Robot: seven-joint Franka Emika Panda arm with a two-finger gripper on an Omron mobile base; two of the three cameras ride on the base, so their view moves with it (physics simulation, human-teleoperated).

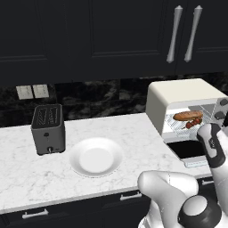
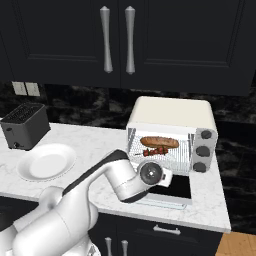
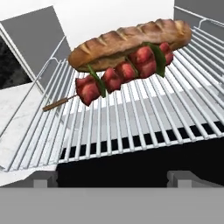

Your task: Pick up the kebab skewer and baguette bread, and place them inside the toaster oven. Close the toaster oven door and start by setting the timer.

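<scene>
The cream-white toaster oven (image 1: 178,95) (image 2: 172,112) stands at the counter's right end. Its door (image 1: 189,151) (image 2: 167,192) is dropped flat and open. Both foods lie on the wire rack (image 3: 131,127) inside. The golden-brown baguette bread (image 1: 188,116) (image 2: 159,142) (image 3: 131,41) sits at the back. The kebab skewer (image 1: 193,124) (image 2: 155,151) (image 3: 122,72) rests against its front side, stick end pointing left in the hand view. My gripper (image 3: 113,178) hovers over the open door, just in front of the rack, open, nothing between its fingers.
A white plate (image 1: 95,156) (image 2: 45,162) lies mid-counter with a dark grey slot toaster (image 1: 48,129) (image 2: 25,126) to its left. Dark knobs (image 2: 203,150) line the oven's right panel. Dark cabinets with silver handles (image 2: 117,40) hang overhead.
</scene>
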